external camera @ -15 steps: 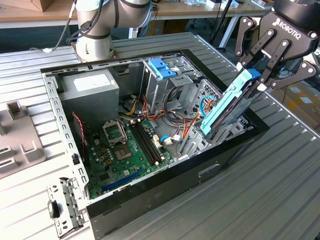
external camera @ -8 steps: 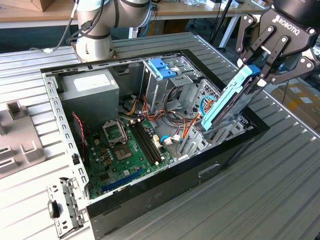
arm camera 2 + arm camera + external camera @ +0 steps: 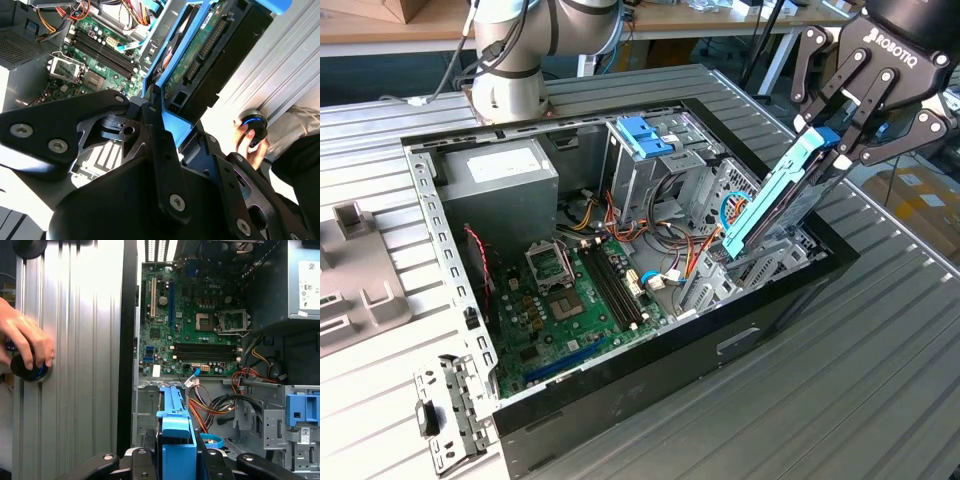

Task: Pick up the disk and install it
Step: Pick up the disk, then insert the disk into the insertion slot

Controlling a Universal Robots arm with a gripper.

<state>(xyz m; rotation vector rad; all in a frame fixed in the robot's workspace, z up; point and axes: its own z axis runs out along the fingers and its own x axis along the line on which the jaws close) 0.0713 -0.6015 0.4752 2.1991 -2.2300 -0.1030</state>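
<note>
Disk (image 3: 775, 195) is hanging tilted in my gripper (image 3: 835, 148). I am clamping its upper end across the light-blue rail. Its lower end is dipping inside the computer case (image 3: 650, 385), close to the case's corner at the exterior view's right and just beside the tall drive cage (image 3: 640, 185).

Assessment of the step in hand: I am judging this as the seating stage, with the disk not yet home.
- The rail needs to be running parallel to the bay's guides, so the tilt should be matching the slot before any push.
- Pressure should be going along the disk's long axis, not across it, since the plastic rail is likely flexing easily.
- Orange and red cables (image 3: 210, 407) are lying near the bay, and I am rating them a snag risk.

Outward from there, a person's hand (image 3: 27, 340) is resting on a round dark knob (image 3: 31, 372) on the ribbed tabletop (image 3: 880, 330), apart from the case.

Not verifiable:
- The disk itself is covering the slot mouth in the exterior view, so I cannot tell whether its lower end is touching the guides.
- In both wrist views my own linkage is blocking the contact between pads and rail.
- The disk's connector side is partly cut off in the second wrist view.
</note>
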